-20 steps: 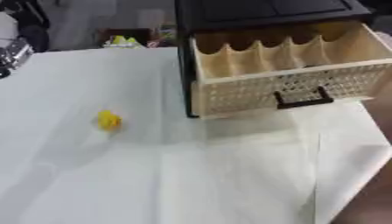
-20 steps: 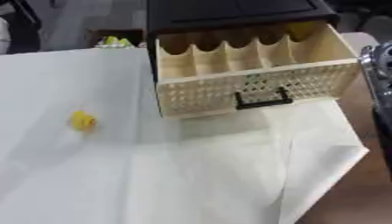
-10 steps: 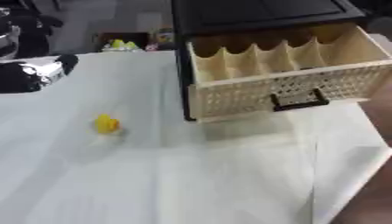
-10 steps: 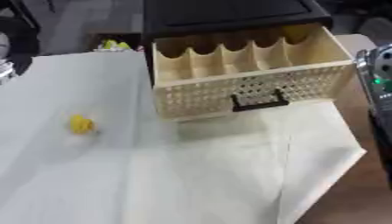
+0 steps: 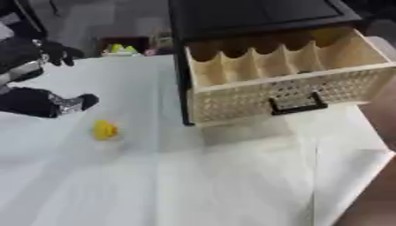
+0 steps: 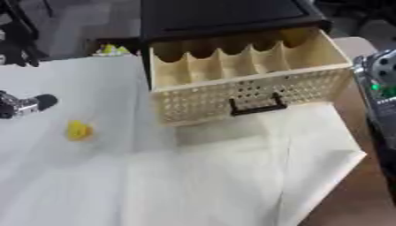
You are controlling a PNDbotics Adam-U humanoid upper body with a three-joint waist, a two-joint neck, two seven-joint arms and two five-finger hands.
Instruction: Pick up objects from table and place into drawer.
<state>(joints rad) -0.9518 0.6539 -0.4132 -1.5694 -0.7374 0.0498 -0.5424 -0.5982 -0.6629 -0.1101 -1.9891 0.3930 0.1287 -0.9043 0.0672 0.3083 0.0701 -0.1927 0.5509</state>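
We are finding the task barely begun. The one thing we can see to be picked up, a small yellow object (image 5: 104,129), is lying on the white cloth (image 5: 232,185) to the left of the drawer (image 5: 286,84), apart from it and untouched. The drawer is standing pulled out from a black cabinet (image 5: 255,15); its pale front is perforated and carries a dark handle (image 5: 297,104), and the compartments behind its wavy dividers are showing nothing inside, as far as we can tell. We are seeing the left hand (image 5: 54,102) reaching in from the left edge, near the yellow object but not touching it; its fingers are spread open. The right hand is not showing; only a silver and black part of the right arm (image 6: 379,84) is appearing at the right edge. We judge that the pickup and the placing are both left to do. The cloth is lying creased over a brown table (image 6: 348,194), with one corner loose at the lower right. Beyond the far edge some yellow-green clutter (image 5: 123,47) is sitting on a grey floor.
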